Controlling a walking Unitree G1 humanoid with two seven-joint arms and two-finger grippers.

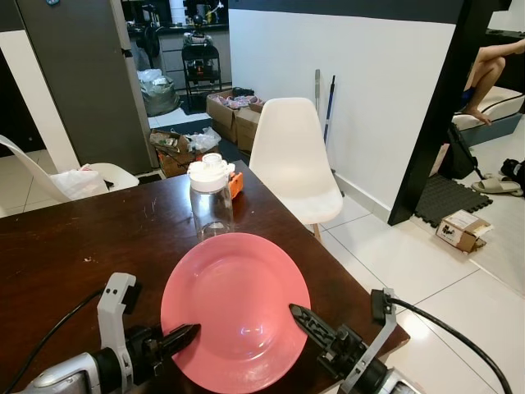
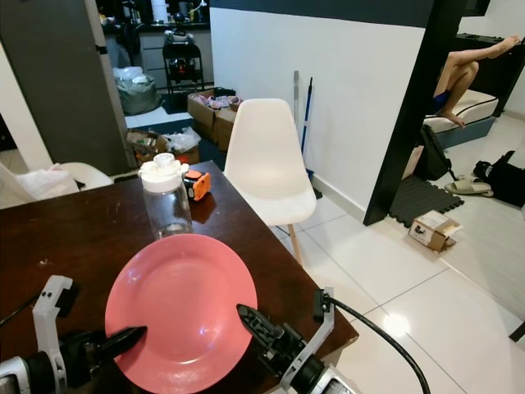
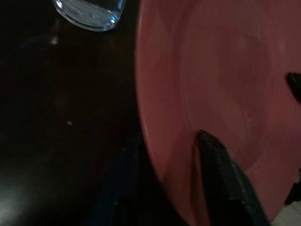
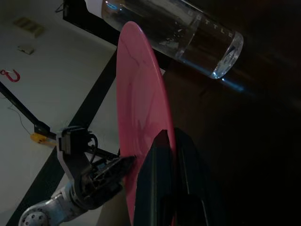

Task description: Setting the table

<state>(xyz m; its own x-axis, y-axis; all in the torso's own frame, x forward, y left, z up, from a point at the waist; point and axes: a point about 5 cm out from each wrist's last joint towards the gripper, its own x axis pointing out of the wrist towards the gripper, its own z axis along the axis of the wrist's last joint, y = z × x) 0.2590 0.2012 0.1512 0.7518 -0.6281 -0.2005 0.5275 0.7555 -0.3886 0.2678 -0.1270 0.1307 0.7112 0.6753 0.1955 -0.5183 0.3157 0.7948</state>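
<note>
Dark polished wooden table (image 1: 74,238) in a tiled dining area. Nearest the camera, the left gripper (image 1: 182,335) and right gripper (image 1: 302,317) each clasp an opposite edge of the round pink plate (image 1: 236,308), one black finger above the rim and one beneath, as both wrist views show. The plate sits at the table's near edge. Just beyond it stands a clear glass jar with a white lid (image 1: 212,197), a small orange object (image 1: 236,184) beside that, then a white moulded chair (image 1: 289,158). Step in hand, by judgement: positioning the plate. Next move calls for settling it flat, then loosening both grips.
</note>
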